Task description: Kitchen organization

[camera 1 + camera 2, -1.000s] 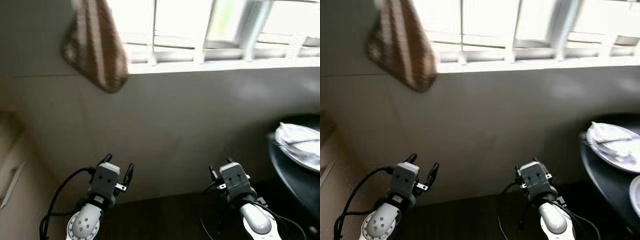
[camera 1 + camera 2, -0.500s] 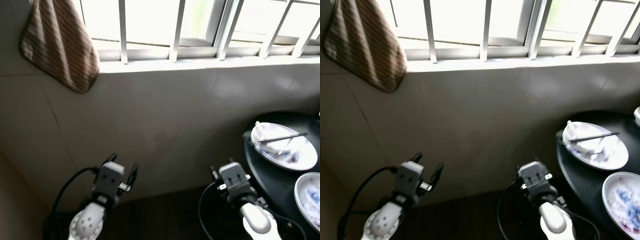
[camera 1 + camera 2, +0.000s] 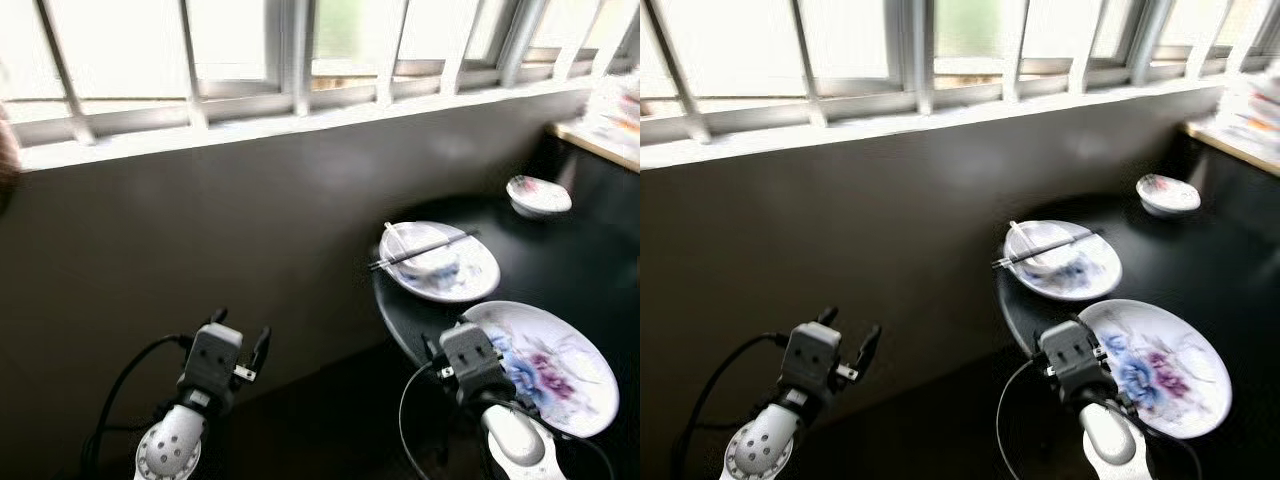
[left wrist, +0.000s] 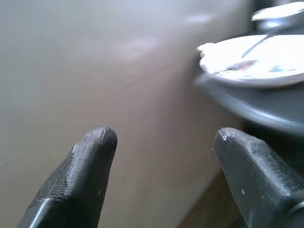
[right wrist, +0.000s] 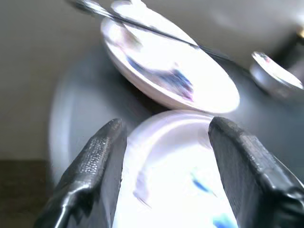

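Observation:
A round black table (image 3: 590,270) stands at the right. On it a floral plate (image 3: 478,280) carries a small white bowl (image 3: 432,265), a spoon and black chopsticks (image 3: 425,250). Nearer me lies a large flowered plate (image 3: 545,360). A small patterned bowl (image 3: 538,195) sits farther back. My right gripper (image 5: 164,126) hovers open at the table's near edge, just before the large plate (image 5: 175,166), its fingers holding nothing. My left gripper (image 3: 240,330) is open too, held low facing the tiled wall, apart from the table.
A barred window (image 3: 300,50) with a white sill runs across the top, above a grey tiled wall (image 3: 200,220). A wooden ledge with stacked items (image 3: 620,110) is at the far right. Dark floor lies below the arms.
The camera has swung right: the hanging striped cloth has left the picture, and the table with its plates and small bowl has come further in. Both grippers keep their pose and stay open.

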